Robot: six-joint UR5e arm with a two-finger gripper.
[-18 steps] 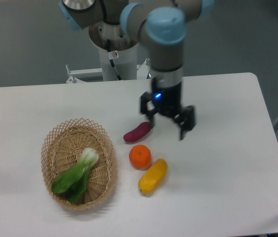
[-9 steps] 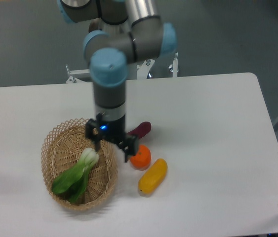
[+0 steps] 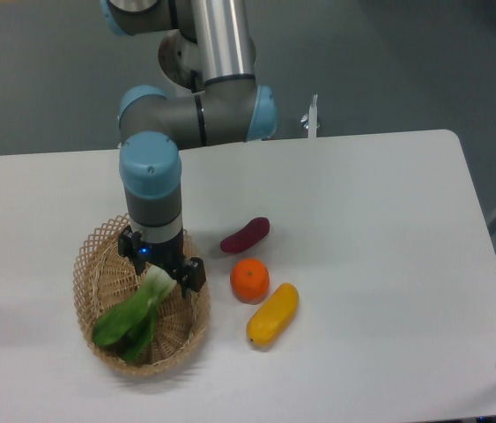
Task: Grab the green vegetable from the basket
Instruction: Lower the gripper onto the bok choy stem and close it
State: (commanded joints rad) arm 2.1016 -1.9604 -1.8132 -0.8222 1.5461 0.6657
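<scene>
The green vegetable (image 3: 133, 315) lies in the tan wicker basket (image 3: 99, 264) at the table's front left, its pale stem base pointing up-right and its dark leaves toward the front left. My gripper (image 3: 161, 266) hangs straight down over the basket, just above the stem base. Its two fingers are spread, one on each side of the stem end, and I cannot tell whether they touch it. Nothing is held.
A purple sweet potato (image 3: 245, 235), an orange (image 3: 250, 278) and a yellow oblong fruit (image 3: 272, 315) lie on the white table just right of the basket. The arm's base stands at the table's back edge.
The arm has swung left from above the sweet potato to over the basket and come down to the vegetable's stem end. The gripper stayed open. No object has moved.
</scene>
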